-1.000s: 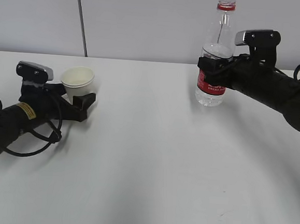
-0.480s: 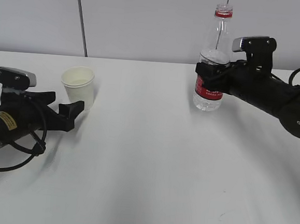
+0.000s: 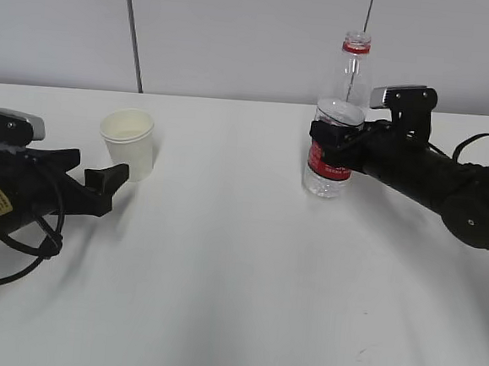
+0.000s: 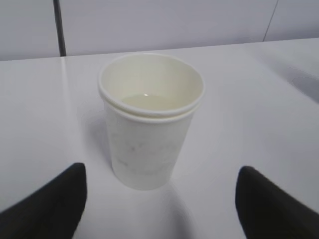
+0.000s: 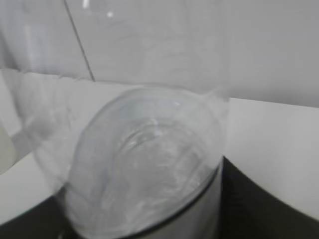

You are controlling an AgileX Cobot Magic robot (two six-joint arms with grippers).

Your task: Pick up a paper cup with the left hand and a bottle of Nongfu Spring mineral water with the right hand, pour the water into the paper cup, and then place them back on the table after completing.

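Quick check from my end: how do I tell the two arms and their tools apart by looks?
Both arms are black with black tools and a silver-grey block on the wrist. The left arm carries a yellow label and looping black cables behind its tool. The right arm has no label; its tool looks alike.

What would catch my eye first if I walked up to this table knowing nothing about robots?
Probably the tall clear bottle with a red label, right of centre and towards the back, clamped upright by the black right gripper. Next, on the left, the small cream paper cup standing alone on the white table with some liquid inside, the open left gripper just short of it.
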